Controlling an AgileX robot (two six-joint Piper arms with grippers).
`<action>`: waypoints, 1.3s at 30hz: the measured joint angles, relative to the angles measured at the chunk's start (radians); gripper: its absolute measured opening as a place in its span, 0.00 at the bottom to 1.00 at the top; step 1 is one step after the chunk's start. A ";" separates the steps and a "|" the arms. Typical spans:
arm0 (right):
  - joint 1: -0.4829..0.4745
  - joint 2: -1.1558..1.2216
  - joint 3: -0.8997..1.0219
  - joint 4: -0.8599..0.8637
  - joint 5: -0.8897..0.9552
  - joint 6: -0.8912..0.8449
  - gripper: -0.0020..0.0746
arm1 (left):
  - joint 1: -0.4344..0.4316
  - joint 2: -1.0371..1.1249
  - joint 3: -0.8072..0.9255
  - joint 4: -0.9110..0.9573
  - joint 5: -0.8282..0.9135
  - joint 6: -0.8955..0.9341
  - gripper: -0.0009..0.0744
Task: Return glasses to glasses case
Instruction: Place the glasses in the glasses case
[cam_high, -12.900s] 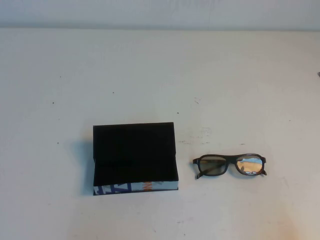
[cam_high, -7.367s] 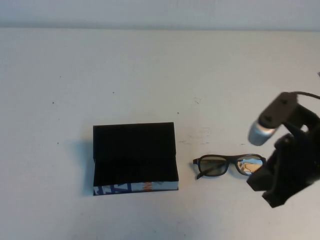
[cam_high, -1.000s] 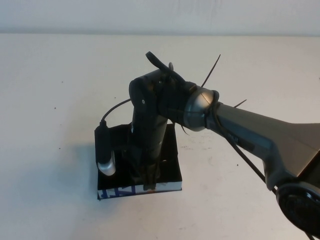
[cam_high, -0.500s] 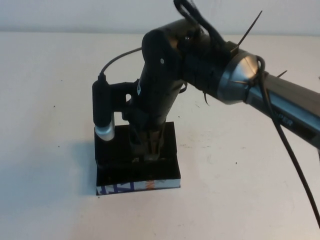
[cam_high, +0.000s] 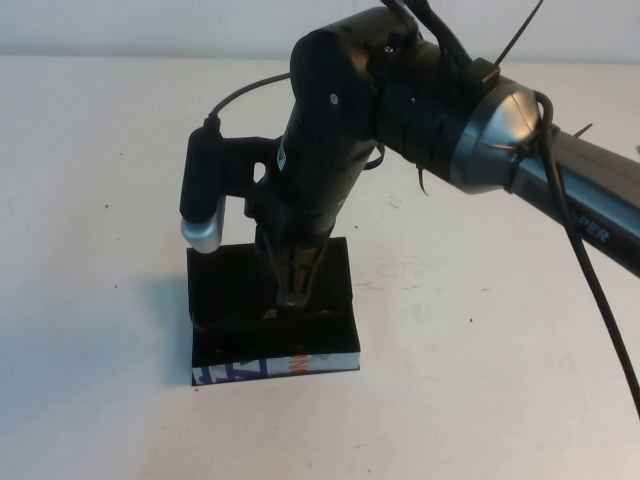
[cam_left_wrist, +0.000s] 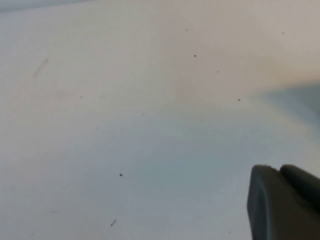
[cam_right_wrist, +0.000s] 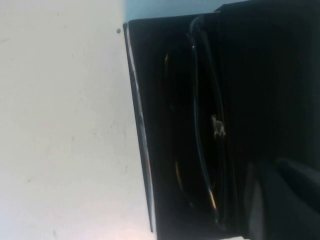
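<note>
A: What is on the table (cam_high: 90, 150), counted from left to right?

B: One glasses case (cam_high: 272, 330), black, lid raised, toward the table's near edge and left of centre. One pair of glasses (cam_right_wrist: 200, 120) lies inside it. One right gripper (cam_high: 292, 290) hangs just above the case's interior, its jaws clenched and grasping nothing.

A: What differs from a second ago?

B: The right arm has risen off the case, and the gripper has let go of the glasses.

A: What is hard to see?

B: From above, the arm hides the case's interior. The wrist camera shows only a thin outline of the frame. The left gripper (cam_left_wrist: 282, 202) is cut off at a corner over bare table; I cannot tell its state.
</note>
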 joint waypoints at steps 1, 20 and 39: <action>0.000 0.000 0.000 0.000 0.000 0.014 0.03 | 0.000 0.000 0.000 0.000 0.000 0.000 0.01; 0.000 0.037 0.000 0.057 0.000 0.008 0.12 | 0.000 0.000 0.000 0.000 0.002 0.000 0.01; 0.000 0.061 0.133 0.054 -0.003 -0.119 0.32 | 0.000 0.000 0.000 0.000 0.002 0.000 0.01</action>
